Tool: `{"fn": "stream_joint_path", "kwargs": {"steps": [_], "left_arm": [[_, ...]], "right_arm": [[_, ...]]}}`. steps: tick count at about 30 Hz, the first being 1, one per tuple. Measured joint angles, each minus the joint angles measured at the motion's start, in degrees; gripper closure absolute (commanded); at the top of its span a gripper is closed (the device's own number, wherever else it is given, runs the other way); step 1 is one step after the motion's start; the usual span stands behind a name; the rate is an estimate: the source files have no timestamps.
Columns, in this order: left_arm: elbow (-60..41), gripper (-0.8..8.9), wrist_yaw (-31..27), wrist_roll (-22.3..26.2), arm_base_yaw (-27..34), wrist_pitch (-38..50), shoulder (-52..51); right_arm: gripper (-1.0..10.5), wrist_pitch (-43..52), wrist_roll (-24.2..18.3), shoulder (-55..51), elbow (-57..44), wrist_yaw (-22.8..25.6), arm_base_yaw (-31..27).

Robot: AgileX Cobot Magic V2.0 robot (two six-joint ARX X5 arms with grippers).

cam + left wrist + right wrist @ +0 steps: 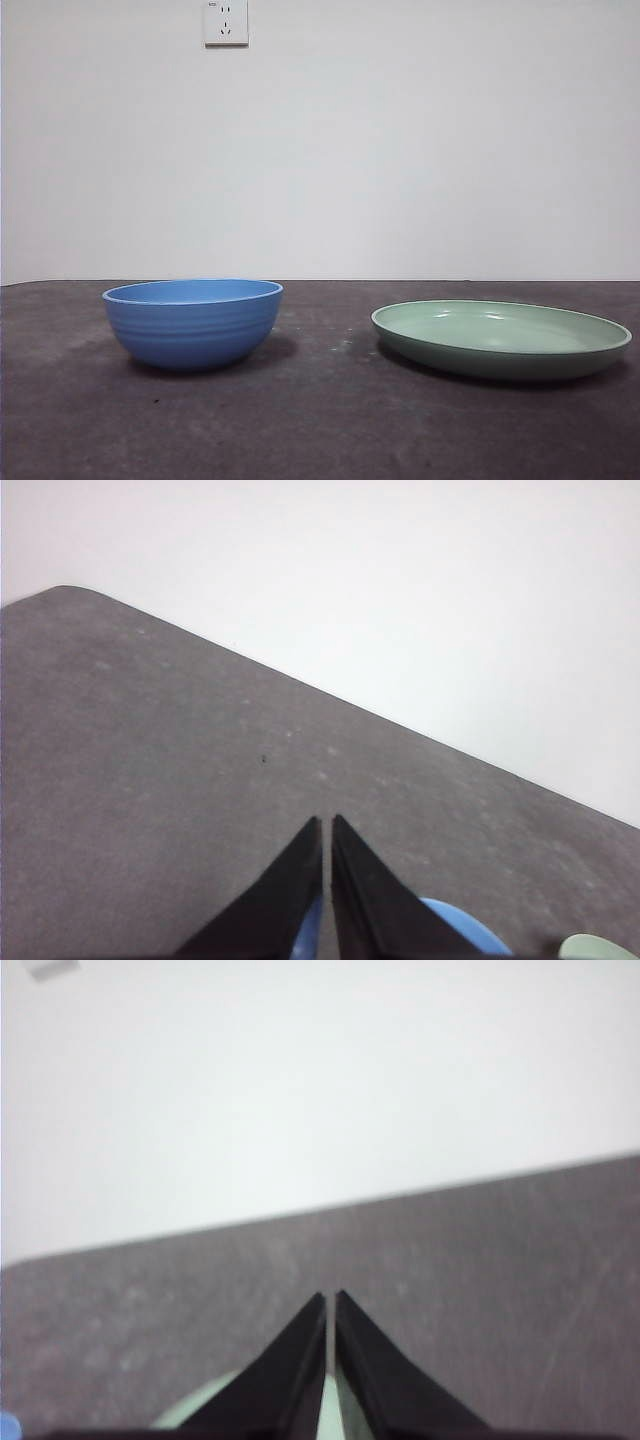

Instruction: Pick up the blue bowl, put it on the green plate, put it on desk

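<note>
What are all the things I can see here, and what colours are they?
blue bowl: one, medium blue with faint ridges, upright on the desk, on the left of the front view, apart from the plate.
green plate: one, pale mint green, flat on the desk, on the right of the front view, with nothing on it.
desk: one, dark grey-brown with lighter scuffs, under both dishes.
wall socket: one, white, high on the white wall behind.
left gripper: one, black, jaws nearly together and holding nothing, above the desk with the bowl's edge showing below it.
right gripper: one, black, jaws nearly together and holding nothing, above the desk with the plate showing below it.
</note>
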Motion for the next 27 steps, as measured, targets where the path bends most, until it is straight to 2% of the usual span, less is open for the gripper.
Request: {"fn": "stream_joint_path", "kwargs": {"steps": [5, 9, 17, 22, 27], "left_arm": [[8.41, 7.98, 2.1, 1.73, 0.0, -4.72, 5.18], [15.72, 7.98, 6.86, 5.92, 0.0, -9.9, 11.52], [25.77, 7.98, 16.7, 15.67, -0.22, -22.21, 25.97], [29.48, 7.98, 24.02, 20.13, -2.45, -27.89, 33.86], [31.56, 7.98, 26.71, 23.45, -6.38, -32.26, 38.58]], "right_arm": [[9.4, -5.22, -0.98, 3.96, 7.98, -0.02, 0.0], [9.4, -13.38, -3.5, 10.34, 15.19, -1.09, 0.0], [9.4, -28.72, -10.71, 25.49, 28.59, -10.75, 0.09], [9.4, -38.05, -15.67, 34.77, 34.47, -16.5, 1.29], [9.4, -44.78, -19.32, 41.16, 36.5, -19.56, 4.31]]}}
